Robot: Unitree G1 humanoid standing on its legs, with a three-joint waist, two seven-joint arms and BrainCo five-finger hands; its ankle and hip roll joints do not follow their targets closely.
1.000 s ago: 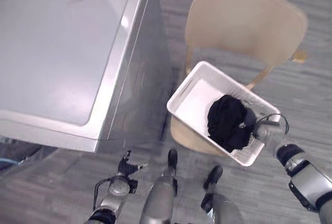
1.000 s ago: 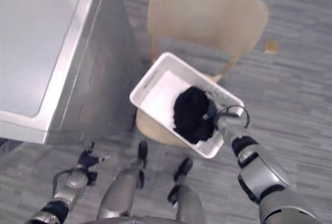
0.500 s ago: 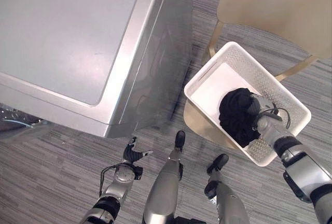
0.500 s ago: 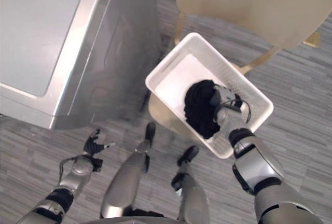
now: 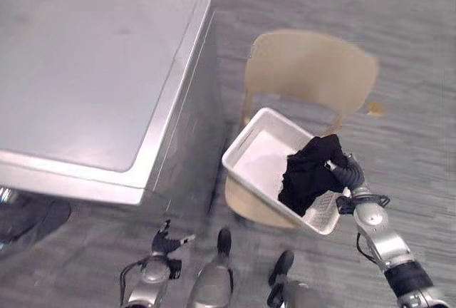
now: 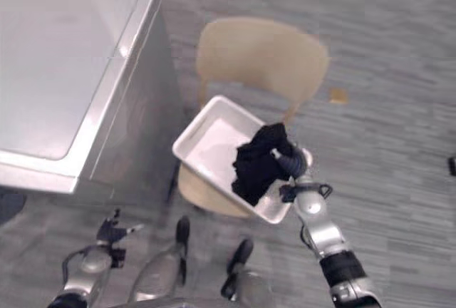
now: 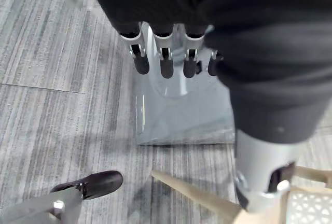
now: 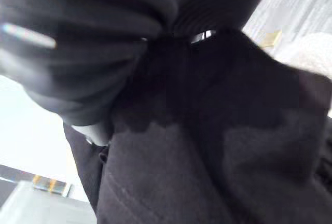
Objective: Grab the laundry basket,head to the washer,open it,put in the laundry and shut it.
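Beside the silver-grey washer (image 5: 92, 80), your right hand (image 5: 347, 175) has its fingers curled into black laundry (image 5: 308, 172) half-lifted from the white perforated basket (image 5: 260, 162) on the pale wooden chair (image 5: 313, 73), while your left hand (image 5: 165, 240) hangs open; trailing cloth could snag the rim and tip the basket.

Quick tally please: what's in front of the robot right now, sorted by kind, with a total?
Washer: 1
Wooden chair: 1
White laundry basket: 1
Black garment: 1, gripped by the right hand above the basket
Total: 4
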